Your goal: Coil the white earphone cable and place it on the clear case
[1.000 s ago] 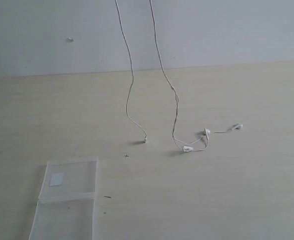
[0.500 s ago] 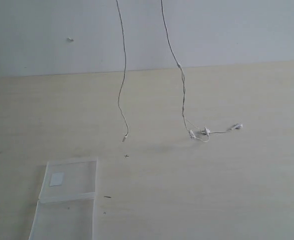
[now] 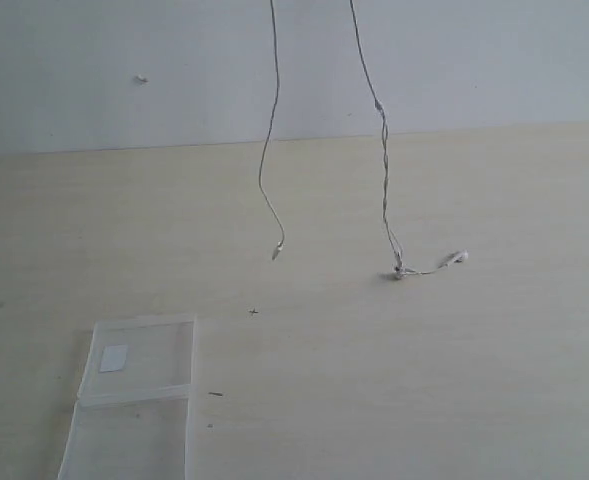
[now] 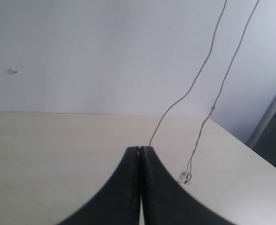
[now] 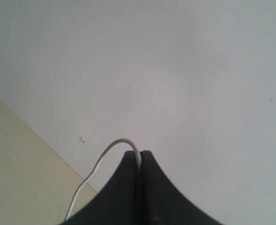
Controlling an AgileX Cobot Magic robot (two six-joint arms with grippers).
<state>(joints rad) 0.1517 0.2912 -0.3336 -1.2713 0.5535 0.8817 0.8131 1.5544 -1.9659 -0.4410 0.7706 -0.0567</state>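
White earphone cable [image 3: 384, 180] hangs upright in two strands from my right claw [image 5: 140, 157], pinched shut on it; earbuds [image 3: 456, 258] seem to brush the counter [image 3: 424, 380]. The clear case [image 3: 139, 362] lies well leftward, nearer my shut, empty left claw [image 4: 140, 152].

The white earphone cable [image 3: 383, 170] got hauled higher and a bit right. Its plug [image 3: 277, 251] has lifted off the table [image 3: 424, 380], and the spread-out earbuds [image 3: 457, 258] have pulled in tighter.
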